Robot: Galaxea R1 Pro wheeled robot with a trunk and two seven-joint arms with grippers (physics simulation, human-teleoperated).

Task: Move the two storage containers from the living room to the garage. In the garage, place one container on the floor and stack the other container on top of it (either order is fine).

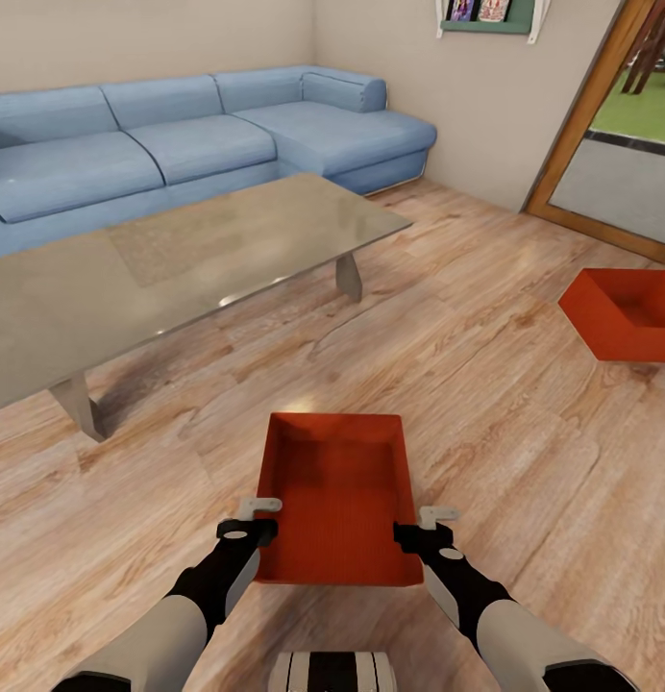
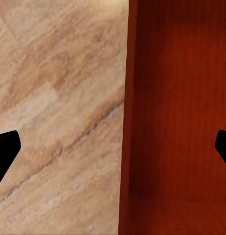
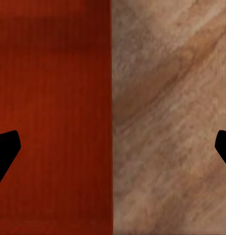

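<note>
While wide open, each gripper, left and right, straddles a side wall of the near container.

2 storage containers — 1 sofa — 1 coffee table — 2 grippers.

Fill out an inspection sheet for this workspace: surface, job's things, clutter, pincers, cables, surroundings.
Surface: light wood plank floor.
Job's things: near storage container on the planks between both arms, open top up, nothing inside; second storage container farther off to the right, near the doorway.
Clutter: nothing seen.
Pincers: left pincer and right pincer both open, each straddling a side wall of the near container; not closed on it.
Cables: nothing seen.
Surroundings: glass coffee table, blue sectional sofa, wall shelf with pictures.
</note>
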